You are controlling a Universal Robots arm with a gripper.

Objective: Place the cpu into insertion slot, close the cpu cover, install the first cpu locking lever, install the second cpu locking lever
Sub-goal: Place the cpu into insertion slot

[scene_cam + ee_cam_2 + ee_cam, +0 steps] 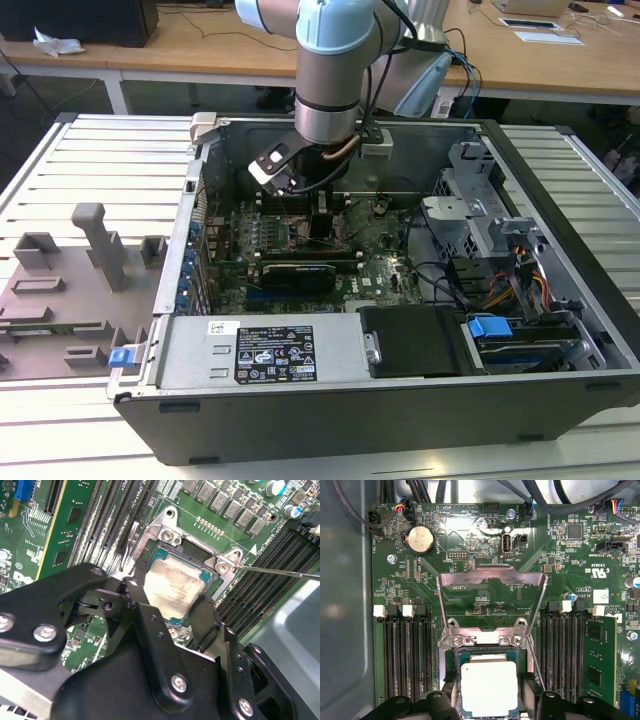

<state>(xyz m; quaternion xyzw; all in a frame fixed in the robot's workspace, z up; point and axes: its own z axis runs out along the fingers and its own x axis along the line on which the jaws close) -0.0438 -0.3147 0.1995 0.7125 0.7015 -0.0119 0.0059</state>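
Note:
The cpu (488, 687) (175, 582), a pale silver square chip, lies in the insertion slot (485, 640) (165, 532), level with its silver rim. My gripper (489, 690) (170, 596) (322, 222) straddles it. One black finger (136, 596) is at one edge of the chip and the other finger (206, 609) at the opposite edge, both just clear of it. The cpu cover (490, 572) stands swung up from its hinge beyond the socket, with the green board showing through its opening. A thin wire locking lever (280, 572) sticks out sideways, unlatched.
Long black memory slots (405, 655) (565, 650) flank the socket closely on both sides. In the exterior view the arm reaches down into the open computer case, near the power-supply box (260, 350) and drive cage (480, 220). A grey fixture (70, 280) lies at that view's left.

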